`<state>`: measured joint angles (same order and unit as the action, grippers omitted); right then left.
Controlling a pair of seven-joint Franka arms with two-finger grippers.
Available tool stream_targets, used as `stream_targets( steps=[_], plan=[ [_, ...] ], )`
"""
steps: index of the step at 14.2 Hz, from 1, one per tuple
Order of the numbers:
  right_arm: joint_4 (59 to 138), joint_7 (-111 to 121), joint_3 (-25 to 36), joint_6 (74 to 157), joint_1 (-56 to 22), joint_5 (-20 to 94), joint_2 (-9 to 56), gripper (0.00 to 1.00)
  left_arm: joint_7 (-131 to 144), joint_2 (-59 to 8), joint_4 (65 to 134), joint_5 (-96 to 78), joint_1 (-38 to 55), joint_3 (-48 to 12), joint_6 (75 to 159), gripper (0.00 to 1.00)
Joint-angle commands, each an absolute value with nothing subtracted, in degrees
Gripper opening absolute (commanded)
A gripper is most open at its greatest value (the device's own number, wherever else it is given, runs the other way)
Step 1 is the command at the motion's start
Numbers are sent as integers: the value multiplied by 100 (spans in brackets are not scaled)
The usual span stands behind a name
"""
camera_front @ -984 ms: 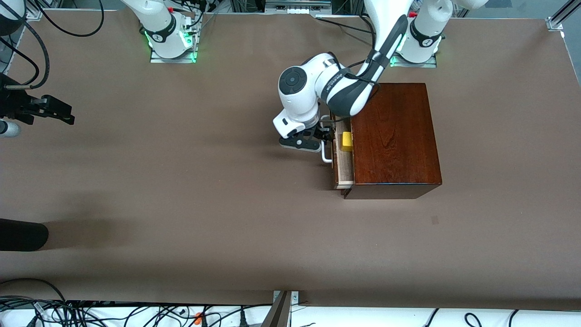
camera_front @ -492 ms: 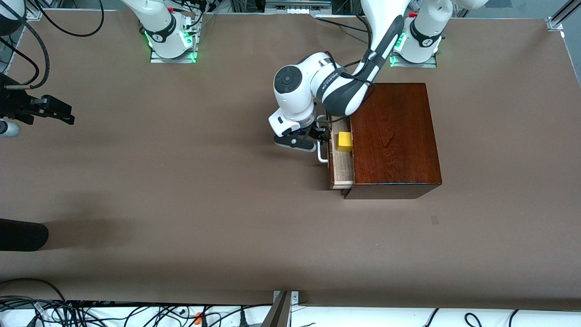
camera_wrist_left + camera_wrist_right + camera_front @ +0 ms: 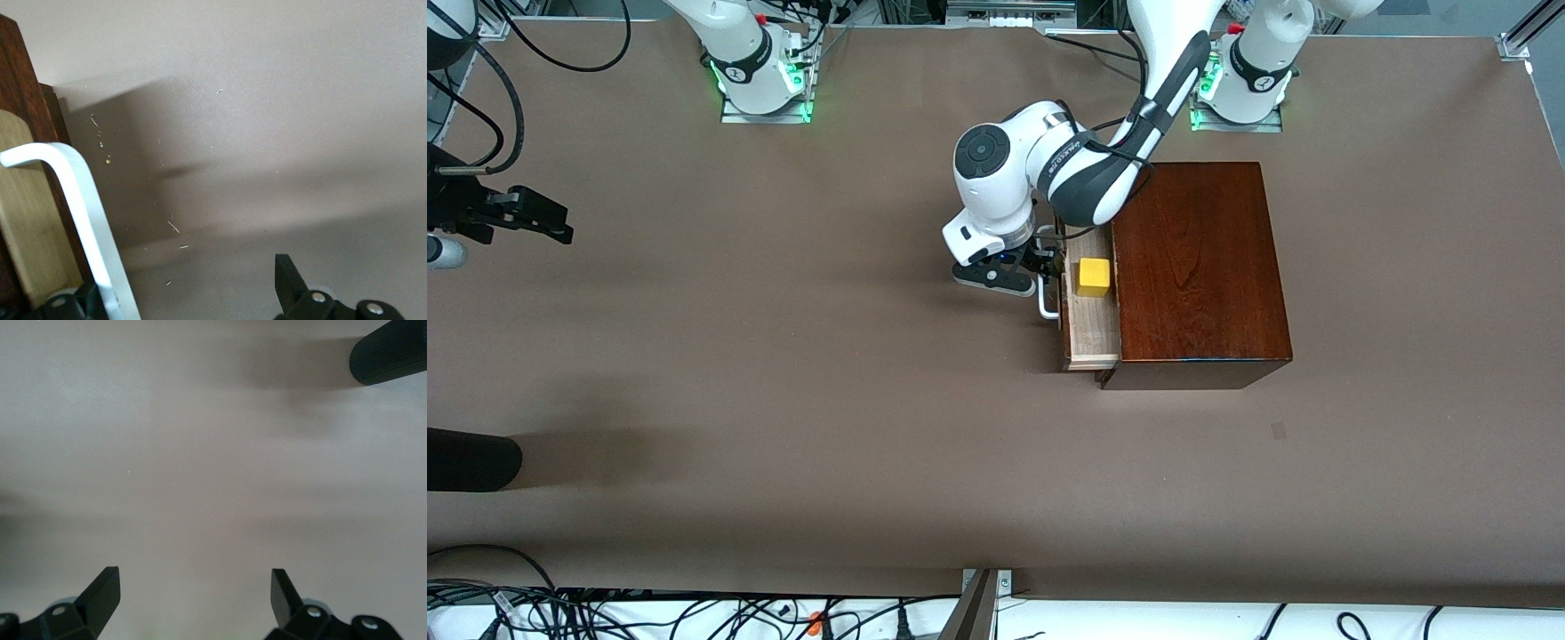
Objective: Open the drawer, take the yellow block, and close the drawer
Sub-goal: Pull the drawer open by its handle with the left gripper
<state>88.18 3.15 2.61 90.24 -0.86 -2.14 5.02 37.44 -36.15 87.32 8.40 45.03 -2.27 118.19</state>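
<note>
Facing the right arm's end, drawer (image 3: 1089, 324) part-open, left gripper (image 3: 1047, 271) wide-fingered around handle (image 3: 1047, 305).

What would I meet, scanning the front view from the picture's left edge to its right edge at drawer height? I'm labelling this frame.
Right tool waiting over the table → left tool → white handle → yellow block in the drawer → wooden box.
</note>
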Motion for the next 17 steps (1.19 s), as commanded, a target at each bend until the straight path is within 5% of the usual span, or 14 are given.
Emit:
stream_targets(
  steps=[1, 17],
  plan=[
    [8763, 325, 264, 9000, -62, -105, 475, 100, 3944, -4096, 8104, 668, 4719, -237, 12875, 100],
    [8763, 334, 264, 9000, -62, -114, 475, 100, 4148, -4175, 7972, 185, 4843, -246, 13069, 100]
  ],
)
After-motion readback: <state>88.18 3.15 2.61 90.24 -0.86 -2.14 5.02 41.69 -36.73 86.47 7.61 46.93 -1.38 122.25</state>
